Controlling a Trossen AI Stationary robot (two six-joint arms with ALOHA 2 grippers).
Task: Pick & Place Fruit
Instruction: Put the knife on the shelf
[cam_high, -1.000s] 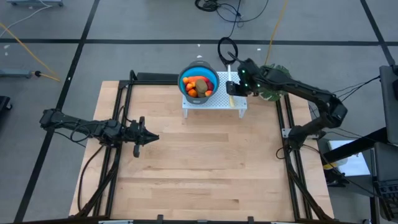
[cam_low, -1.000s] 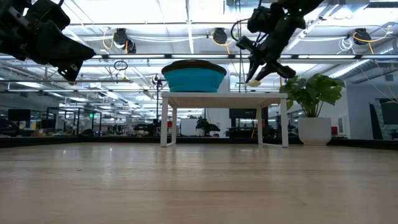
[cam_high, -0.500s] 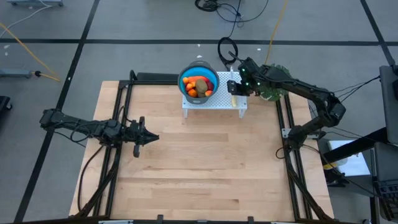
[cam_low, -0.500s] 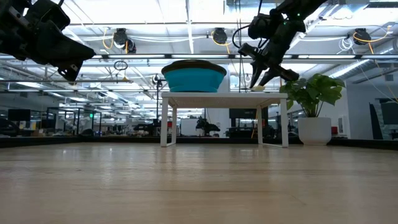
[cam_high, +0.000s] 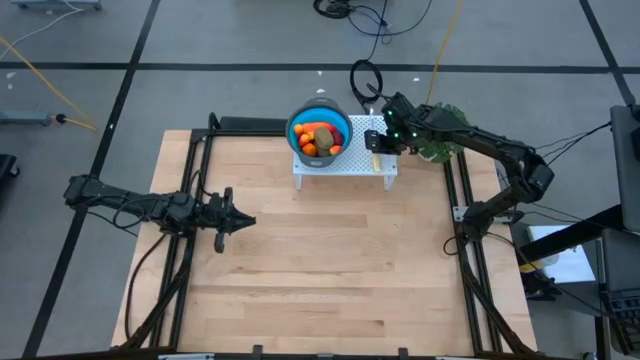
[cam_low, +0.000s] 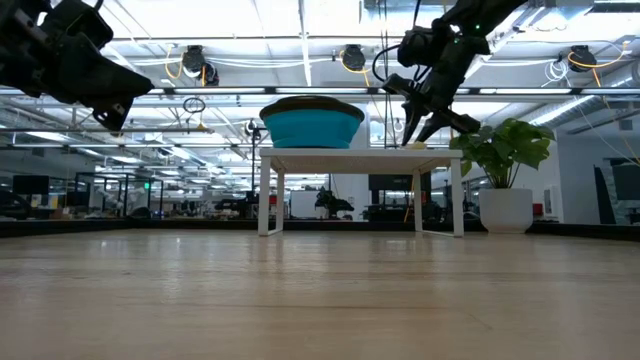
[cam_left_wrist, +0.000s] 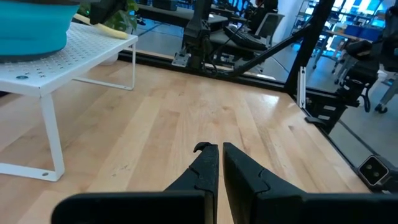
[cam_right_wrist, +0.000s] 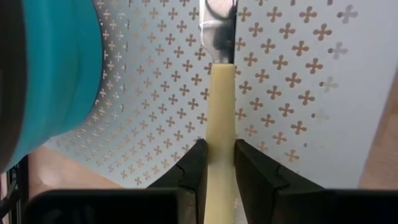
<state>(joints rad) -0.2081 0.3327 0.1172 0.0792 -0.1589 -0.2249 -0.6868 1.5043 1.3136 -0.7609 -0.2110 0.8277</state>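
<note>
And the fruit (cam_high: 319, 139) is home: the brown-green oval sits on top of a heap of orange and red pieces inside the blue bowl (cam_high: 298, 124), which stands on the white perforated stand (cam_high: 345, 163) at the far edge of the table (cam_high: 320, 270). From above, not one piece shows on the wood or on the stand's plate, so the fruit moves look finished.

Now the tidy-up. The right gripper (cam_right_wrist: 217, 163) is low over the stand just beside the bowl, its jaws pinching the pale-yellow handle of the knife (cam_right_wrist: 219, 102), whose blade lies flat against the perforated plate. In the low view the handle end looks level with the stand's top, so I'd call this a set-down about to be let go; nothing has been released yet.

The left gripper (cam_left_wrist: 217, 167) waits well back over the left side of the table, jaws pressed together, holding nothing.

What's left, by my read: open on the knife and pull the right arm clear.
</note>
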